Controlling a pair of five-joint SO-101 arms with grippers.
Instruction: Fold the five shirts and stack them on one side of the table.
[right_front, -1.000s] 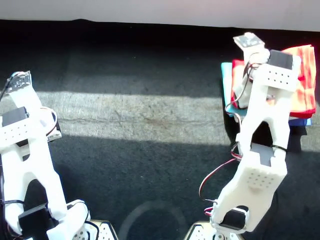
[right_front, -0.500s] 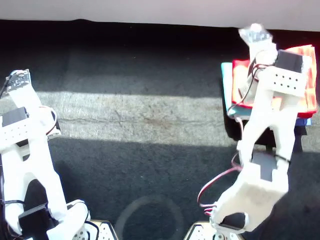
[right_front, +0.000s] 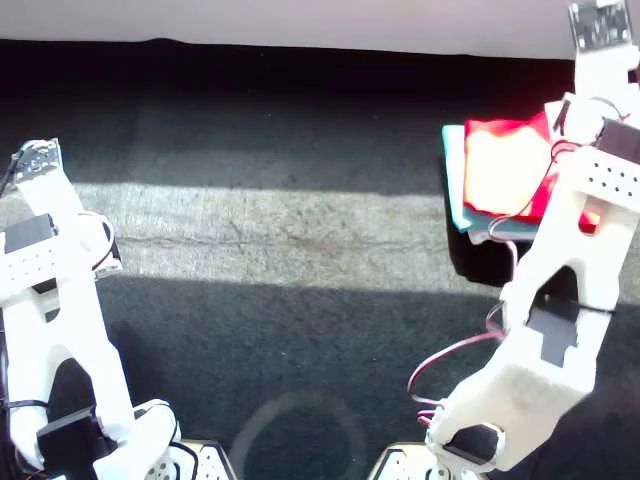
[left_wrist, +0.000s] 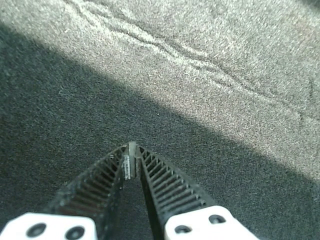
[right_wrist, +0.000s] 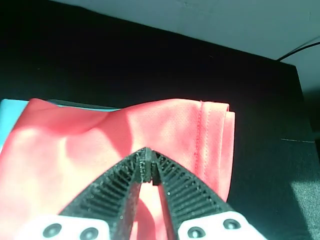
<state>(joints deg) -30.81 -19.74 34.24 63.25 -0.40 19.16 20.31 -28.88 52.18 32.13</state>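
Note:
A folded red shirt (right_front: 505, 165) tops a stack at the table's back right, with a teal shirt (right_front: 455, 180) showing along the stack's left edge. The right arm (right_front: 580, 220) stands over the stack's right side, hiding that part. In the right wrist view, my right gripper (right_wrist: 148, 170) is shut just above the red shirt (right_wrist: 75, 150), with no cloth between its fingers, and a strip of teal shirt (right_wrist: 7, 112) peeks out beside it. The left arm (right_front: 45, 250) stands at the table's left edge. My left gripper (left_wrist: 131, 160) is shut over bare dark cloth.
A dark table cover (right_front: 270, 330) spans the table, crossed by a sunlit band (right_front: 270, 235). A pale wall (right_front: 300, 20) lies behind the back edge. A thin cable (right_wrist: 300, 47) runs off the table's far corner near the stack.
The right arm has swung to the right and toward the back, uncovering most of the red shirt on the stack. The left arm has not moved.

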